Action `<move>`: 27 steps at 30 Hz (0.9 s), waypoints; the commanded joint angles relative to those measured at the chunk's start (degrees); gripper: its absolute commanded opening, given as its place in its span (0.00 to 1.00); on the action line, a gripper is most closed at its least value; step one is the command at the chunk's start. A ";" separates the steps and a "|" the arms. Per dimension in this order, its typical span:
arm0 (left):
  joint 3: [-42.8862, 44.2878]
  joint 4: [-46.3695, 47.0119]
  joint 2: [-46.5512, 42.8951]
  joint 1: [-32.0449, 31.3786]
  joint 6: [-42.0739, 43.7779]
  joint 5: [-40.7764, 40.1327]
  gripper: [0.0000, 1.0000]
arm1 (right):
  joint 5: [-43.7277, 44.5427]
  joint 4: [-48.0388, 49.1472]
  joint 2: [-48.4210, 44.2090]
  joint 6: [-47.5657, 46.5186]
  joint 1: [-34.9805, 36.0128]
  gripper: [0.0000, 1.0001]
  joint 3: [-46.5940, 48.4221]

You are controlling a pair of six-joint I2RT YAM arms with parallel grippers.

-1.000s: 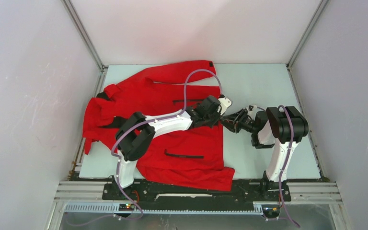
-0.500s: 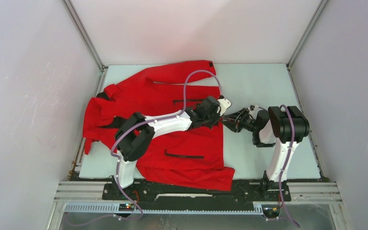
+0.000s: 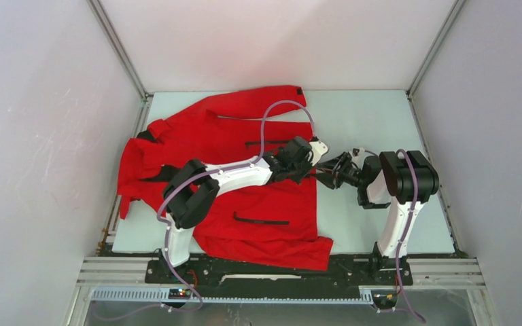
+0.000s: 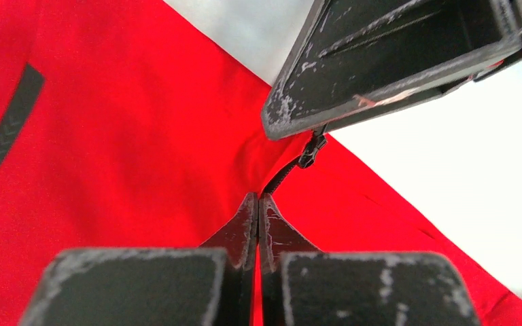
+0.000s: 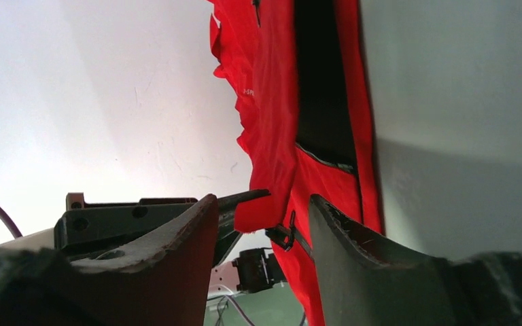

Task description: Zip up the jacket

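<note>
Red jacket [image 3: 272, 204] is lying across the table [image 3: 374, 129], its zipper [image 4: 282, 178] running leftward from both grippers. The left gripper [image 4: 257, 204] is pinching fabric just beside the zipper pull [image 4: 310, 149], which the right gripper [image 5: 262, 204], parted, is straddling.

— Work surface?
— Pale blue-green bench [image 3: 367, 115], flat and matt.
— Enclosure?
— White back wall [image 3: 279, 41] and grey side walls [image 3: 34, 149]. A metal strut [image 3: 117, 47] runs up each rear corner. A slotted cable duct [image 3: 265, 297] lies along the near edge.
</note>
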 commanded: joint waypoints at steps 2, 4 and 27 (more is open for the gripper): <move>2.58 -2.49 -0.70 0.29 0.19 7.07 0.00 | -2.44 2.62 -3.32 -4.06 -3.14 0.57 -2.86; 2.54 -2.25 -0.80 0.83 -0.50 9.08 0.00 | -3.54 1.97 -4.09 -4.96 -2.97 0.56 -2.94; 3.93 -3.95 -1.72 3.27 -2.16 16.38 0.00 | -4.36 -3.65 -7.72 -10.89 0.16 0.53 -5.50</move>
